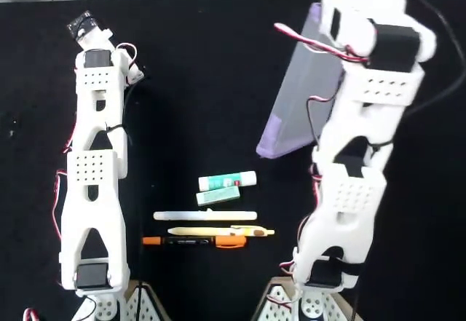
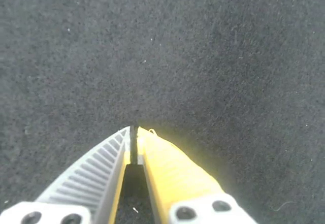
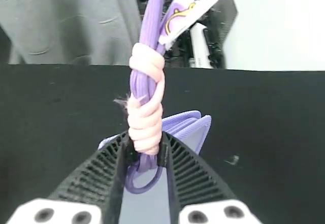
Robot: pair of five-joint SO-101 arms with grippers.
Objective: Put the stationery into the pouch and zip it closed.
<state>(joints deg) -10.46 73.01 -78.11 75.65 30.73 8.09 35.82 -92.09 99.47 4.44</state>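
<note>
A translucent purple pouch (image 1: 302, 92) hangs tilted above the table at the back right, one corner low near the mat. My right gripper (image 3: 144, 155) is shut on the pouch's pink and purple cord (image 3: 146, 107); the pouch's edge (image 3: 190, 125) shows just beyond the fingers. The stationery lies in a row at the front centre: a glue stick (image 1: 227, 181), a green eraser (image 1: 218, 196), a white pen (image 1: 204, 215), a cream pen (image 1: 220, 231) and an orange and black pen (image 1: 194, 241). My left gripper (image 2: 134, 132) is shut with nothing in it, close above the black mat at the back left.
The black mat (image 1: 196, 81) covers the table. The left arm (image 1: 95, 175) stretches along the left side, the right arm (image 1: 357, 161) along the right, with the stationery between them. Grey cloth hangs behind the table's far edge.
</note>
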